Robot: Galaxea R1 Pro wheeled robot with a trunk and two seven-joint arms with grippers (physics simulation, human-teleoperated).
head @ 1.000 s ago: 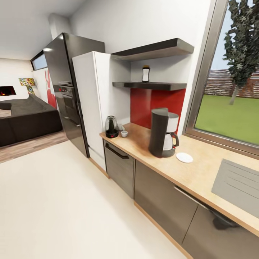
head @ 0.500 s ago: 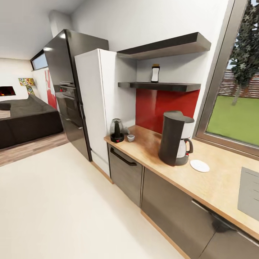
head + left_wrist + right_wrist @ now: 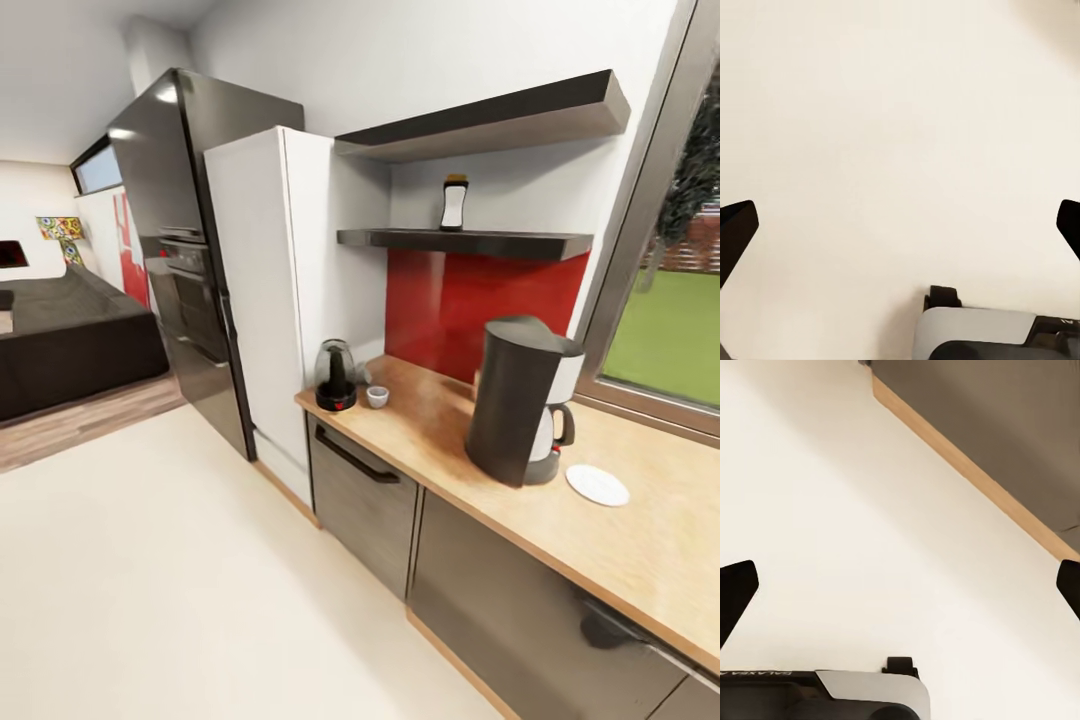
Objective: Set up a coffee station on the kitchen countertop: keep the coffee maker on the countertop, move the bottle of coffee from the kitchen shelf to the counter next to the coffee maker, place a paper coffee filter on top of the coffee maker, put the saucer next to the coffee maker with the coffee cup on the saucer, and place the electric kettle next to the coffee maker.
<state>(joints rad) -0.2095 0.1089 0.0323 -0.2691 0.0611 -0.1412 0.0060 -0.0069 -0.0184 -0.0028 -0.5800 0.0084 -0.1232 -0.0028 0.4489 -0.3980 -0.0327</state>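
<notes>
The black coffee maker (image 3: 520, 400) stands on the wooden countertop (image 3: 640, 540). A white saucer (image 3: 597, 485) lies just right of it. At the counter's left end sits the electric kettle (image 3: 336, 376), with a small coffee cup (image 3: 377, 397) beside it. The bottle of coffee (image 3: 455, 203) stands on the lower dark shelf (image 3: 460, 240) above the red backsplash. A paper filter is not visible. My left gripper (image 3: 900, 225) is open over pale floor. My right gripper (image 3: 900, 585) is open over the floor near the cabinet base (image 3: 967, 465).
A tall white cabinet (image 3: 265, 290) and a dark fridge with oven (image 3: 180, 260) stand left of the counter. A second shelf (image 3: 490, 115) hangs higher. A window (image 3: 670, 330) is at the right. A dark sofa (image 3: 60, 340) lies far left across pale floor (image 3: 180, 580).
The whole head view has shifted: the camera has moved nearer, so counter items slid rightward and look larger. The sink has gone out of frame.
</notes>
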